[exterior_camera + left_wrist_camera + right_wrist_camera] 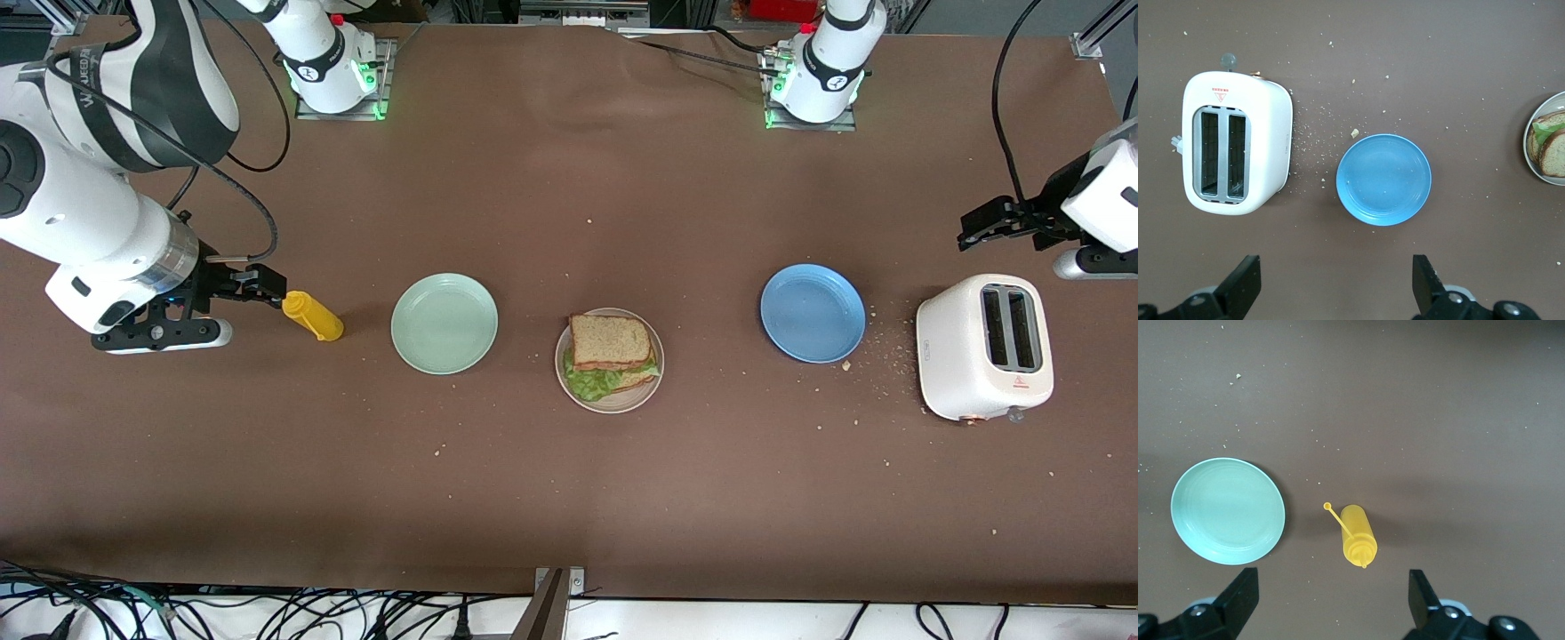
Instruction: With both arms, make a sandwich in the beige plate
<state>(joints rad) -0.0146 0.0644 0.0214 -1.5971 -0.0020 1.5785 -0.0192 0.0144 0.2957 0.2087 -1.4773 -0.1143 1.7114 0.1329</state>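
From the front view I see the sandwich (613,354) sitting on the beige plate (610,403) in the middle of the desk, a brown bread slice on top and ruffled green lettuce (591,382) spilling out on the side nearer the camera. A mint-green plate (444,323) lies beside it toward the right arm's end, and a blue plate (813,313) toward the left arm's end, with crumbs scattered between that plate and the white toaster (984,346). The right gripper (263,286) hangs over the desk next to a yellow squeeze bottle (312,316) standing upright; the left gripper (978,228) hangs above the desk near the toaster (both arms look idle to me). In the left wrist view, the left gripper's fingers (1243,283) stand wide apart with nothing between them; below are the toaster with its two slots, the blue plate, and at the frame's edge a sliver of the beige plate with bread and lettuce on it. In the right wrist view, the right gripper's fingers (1422,594) are likewise spread and hold nothing, over the yellow bottle, whose cap hangs off on its tether, with the mint-green plate close beside it.
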